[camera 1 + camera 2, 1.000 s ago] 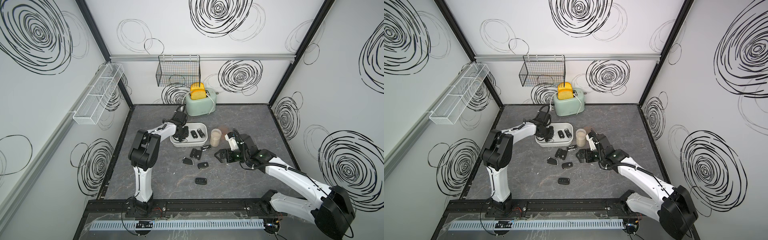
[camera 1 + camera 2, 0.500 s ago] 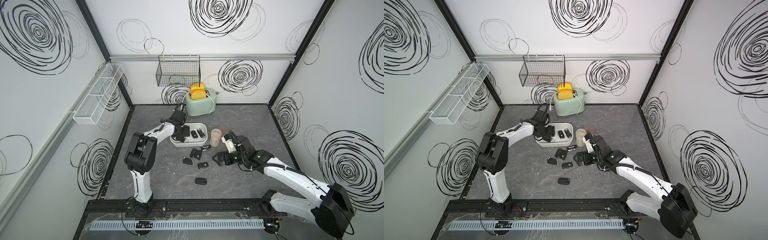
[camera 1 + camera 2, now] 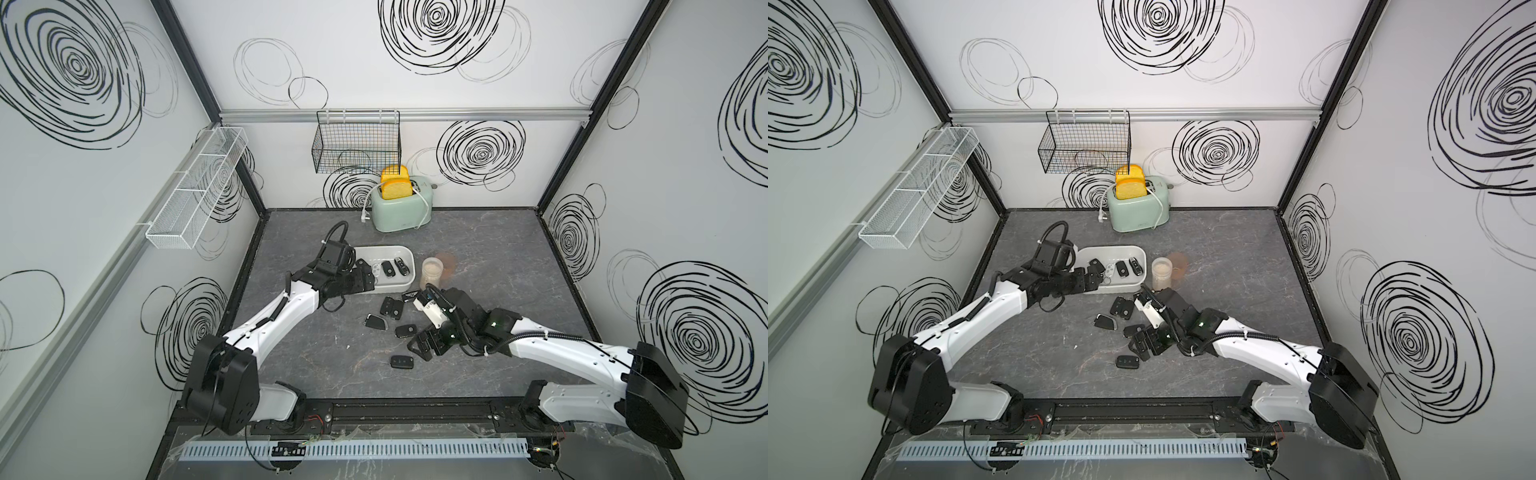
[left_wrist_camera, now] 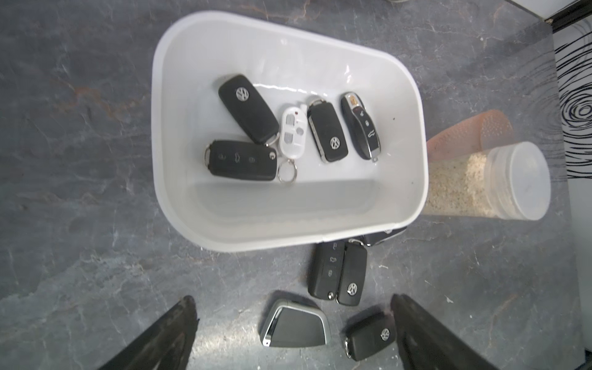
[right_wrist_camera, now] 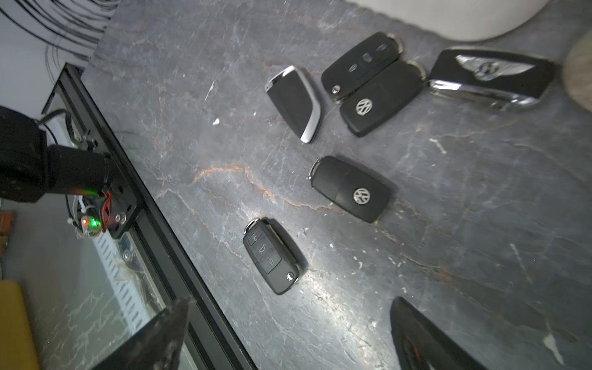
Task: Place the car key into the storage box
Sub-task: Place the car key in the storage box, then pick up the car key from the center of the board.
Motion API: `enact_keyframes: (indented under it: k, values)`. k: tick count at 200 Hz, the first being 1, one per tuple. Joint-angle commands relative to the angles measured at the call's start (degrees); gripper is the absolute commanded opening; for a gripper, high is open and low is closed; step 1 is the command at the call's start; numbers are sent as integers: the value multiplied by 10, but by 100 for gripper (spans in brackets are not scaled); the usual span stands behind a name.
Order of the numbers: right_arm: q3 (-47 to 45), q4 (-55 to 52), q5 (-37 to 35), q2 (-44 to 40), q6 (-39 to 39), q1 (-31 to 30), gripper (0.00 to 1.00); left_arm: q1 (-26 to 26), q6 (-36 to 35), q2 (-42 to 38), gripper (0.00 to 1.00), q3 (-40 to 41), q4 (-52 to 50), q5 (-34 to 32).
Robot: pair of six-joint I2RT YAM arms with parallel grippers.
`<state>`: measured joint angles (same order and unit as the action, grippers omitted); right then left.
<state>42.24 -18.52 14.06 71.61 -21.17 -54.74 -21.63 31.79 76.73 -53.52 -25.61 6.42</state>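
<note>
Since a second ago, the left gripper (image 3: 365, 277) has spread its fingers at the end of the storage box (image 3: 401, 250), and the right gripper (image 3: 426, 347) has drawn back over the loose fobs (image 3: 405, 330). From the left wrist, the car key (image 4: 240, 160) lies inside the box beside four other keys (image 4: 328, 134). From the right wrist, the fingers (image 5: 416, 336) stand apart, empty.

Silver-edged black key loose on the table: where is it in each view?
Top view: silver-edged key, leftmost loose key, in front of the storage box.
Top view: same spot, leftmost loose key.
Left wrist: on the table outside the box, near the side-by-side pair.
Right wrist: right beside that pair.
Shared landmark: the side-by-side pair of black keys.
</note>
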Motion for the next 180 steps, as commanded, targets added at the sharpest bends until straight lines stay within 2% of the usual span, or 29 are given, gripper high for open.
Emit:
enact_keyframes:
  k: [1,37,70,166,180]
  values:
    - [3,14,15,23,18,-19,99,-15,52,-52,98,43,4,22]
    - [5,22,-5,54,43,-54,100,-29,91,-142,98,120,-10,17]
    - [24,9,-30,100,73,-83,94,-28,109,-203,98,175,-15,20]
    - [89,-29,-123,216,135,-143,86,-8,92,-217,98,206,-20,27]
    - [98,-33,-134,229,142,-145,82,-1,85,-218,98,205,-22,29]
